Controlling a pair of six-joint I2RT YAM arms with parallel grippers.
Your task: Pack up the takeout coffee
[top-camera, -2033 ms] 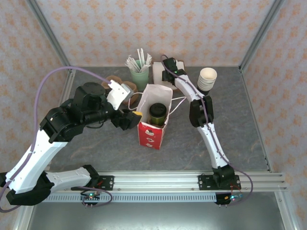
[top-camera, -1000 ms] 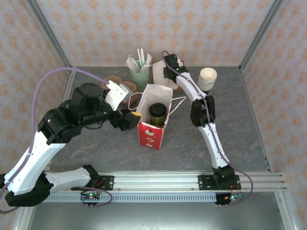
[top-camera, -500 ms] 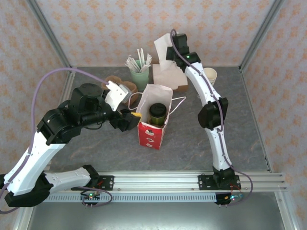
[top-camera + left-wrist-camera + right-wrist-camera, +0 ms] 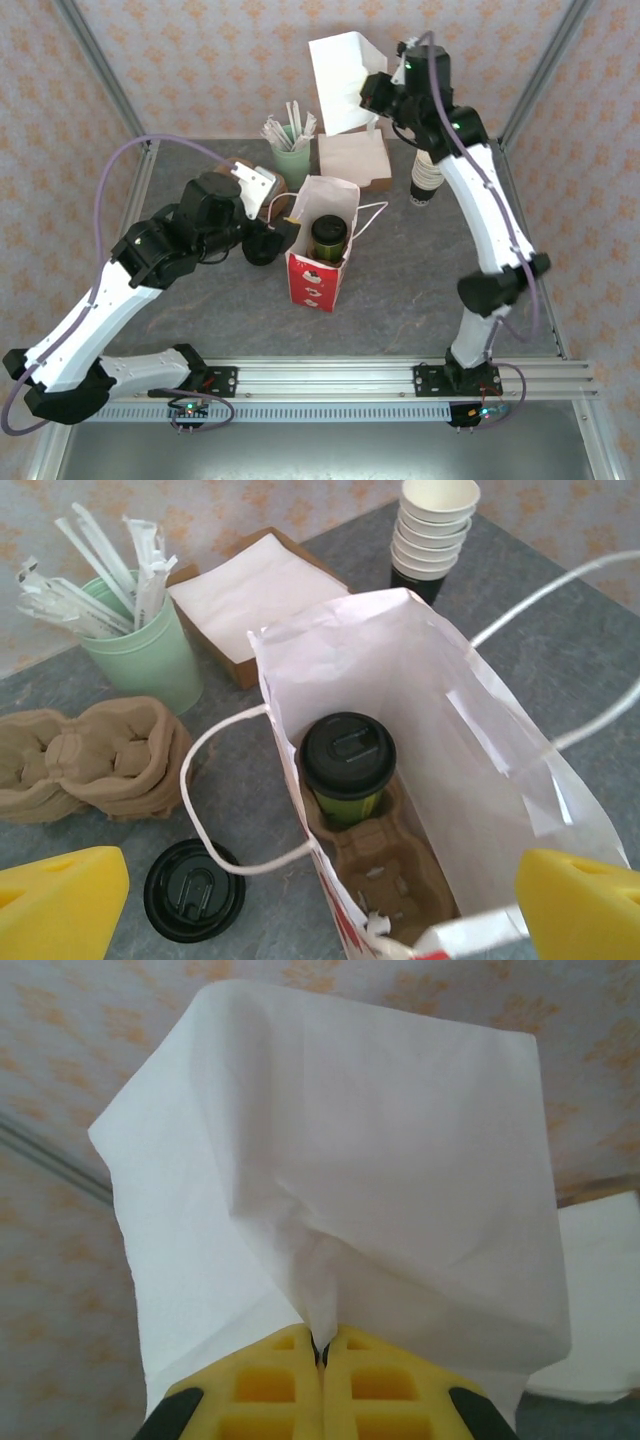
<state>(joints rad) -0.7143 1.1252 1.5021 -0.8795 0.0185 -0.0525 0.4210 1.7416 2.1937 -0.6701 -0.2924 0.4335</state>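
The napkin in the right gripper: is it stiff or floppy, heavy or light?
Probably floppy: the napkin creases and drapes where the right gripper pinches it. Likely very light, a thin sheet; it may flutter when moved.

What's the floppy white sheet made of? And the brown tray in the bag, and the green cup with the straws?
White sheet: thin tissue paper, probably a napkin; matte, with soft folds where it is pinched.
Brown tray: likely moulded paper pulp; rough, dull, rounded wells.
Green cup: perhaps plastic; smooth, even pale colour, but I can't be sure.
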